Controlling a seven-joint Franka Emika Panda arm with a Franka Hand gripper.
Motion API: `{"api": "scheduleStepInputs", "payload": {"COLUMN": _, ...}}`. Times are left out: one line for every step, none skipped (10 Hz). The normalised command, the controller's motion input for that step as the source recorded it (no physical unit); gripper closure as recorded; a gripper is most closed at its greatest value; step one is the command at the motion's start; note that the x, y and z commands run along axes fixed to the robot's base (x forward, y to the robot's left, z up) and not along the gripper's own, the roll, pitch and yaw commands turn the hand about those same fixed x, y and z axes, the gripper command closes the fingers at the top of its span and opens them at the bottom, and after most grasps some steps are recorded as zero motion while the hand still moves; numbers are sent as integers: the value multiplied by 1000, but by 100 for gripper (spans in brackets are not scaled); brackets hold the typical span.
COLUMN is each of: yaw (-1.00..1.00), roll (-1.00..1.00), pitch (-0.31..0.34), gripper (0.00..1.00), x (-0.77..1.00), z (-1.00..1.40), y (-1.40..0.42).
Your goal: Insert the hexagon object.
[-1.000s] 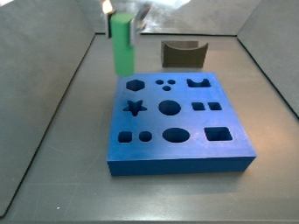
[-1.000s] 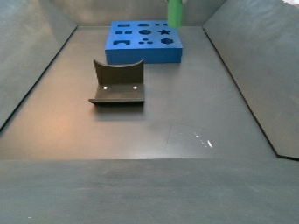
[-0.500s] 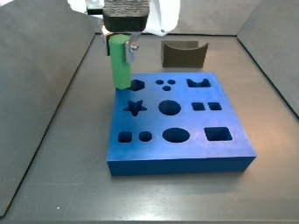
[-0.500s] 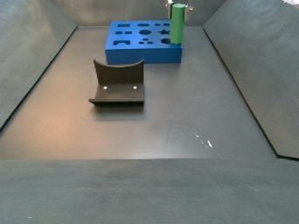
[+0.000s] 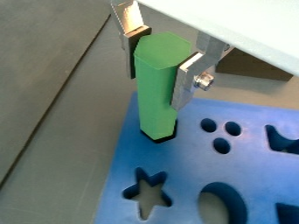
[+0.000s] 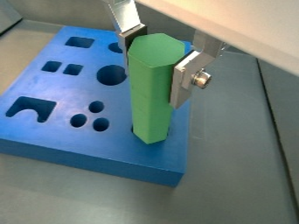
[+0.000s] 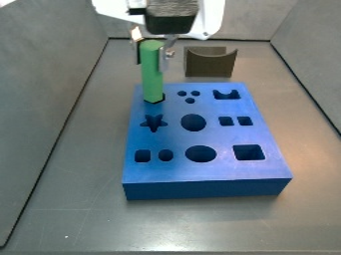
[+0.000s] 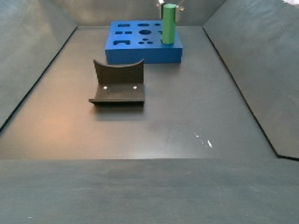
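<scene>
Currently the pincer sits over the blue plastic block with shaped holes, near its corner, pinching the upper part of the slim bright green faceted peg. The pincer body is cut off in both wrist views, and in a side view only its tip shows. The peg hangs upright with its lower end at the block's top face by the hexagonal hole; I cannot tell whether the tip has entered. The peg hides most of that hole in both wrist views. The silver finger plates press on opposite facets. The star hole is just beside the peg tip. The dark grey curved-top block stands well apart on the grey desk, open floor around it. The same grey block appears behind the blue one in a side view. Desk walls slope up near the block's edges.
</scene>
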Motion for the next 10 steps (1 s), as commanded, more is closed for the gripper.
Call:
{"api": "scheduleStepInputs", "payload": {"yaw": 0, "roll": 0, "pitch": 0, "gripper": 100, "x": 71, "z": -540, "y": 89}}
{"api": "scheduleStepInputs", "payload": {"yaw": 0, "roll": -9, "pitch": -37, "gripper": 100, "x": 31, "z": -540, "y": 6}}
{"api": "scheduleStepInputs", "payload": {"yaw": 0, "roll": -23, "pitch": -87, "gripper": 100, "x": 23, "z": -477, "y": 0}}
{"api": "scheduleStepInputs", "payload": {"yaw": 0, "roll": -20, "pitch": -97, "gripper": 100, "x": 0, "z": -434, "y": -3}}
{"api": "scheduleStepInputs", "payload": {"yaw": -9, "roll": -31, "pitch": -73, "gripper": 100, "x": 17, "z": -331, "y": 0}}
{"api": "scheduleStepInputs", "payload": {"yaw": -6, "roll": -11, "pitch": -63, "gripper": 100, "x": 3, "z": -269, "y": 0}}
{"api": "scheduleStepInputs", "payload": {"yaw": 0, "roll": 0, "pitch": -11, "gripper": 100, "x": 66, "z": -154, "y": 0}}
{"api": "scheduleStepInputs", "payload": {"yaw": -43, "roll": -4, "pitch": 0, "gripper": 100, "x": 0, "z": -57, "y": 0}}
{"api": "scheduleStepInputs", "payload": {"yaw": 0, "roll": 0, "pitch": -94, "gripper": 100, "x": 0, "z": -80, "y": 0}}
{"api": "scheduleStepInputs", "payload": {"yaw": 0, "roll": -27, "pitch": -99, "gripper": 100, "x": 0, "z": -97, "y": 0}}
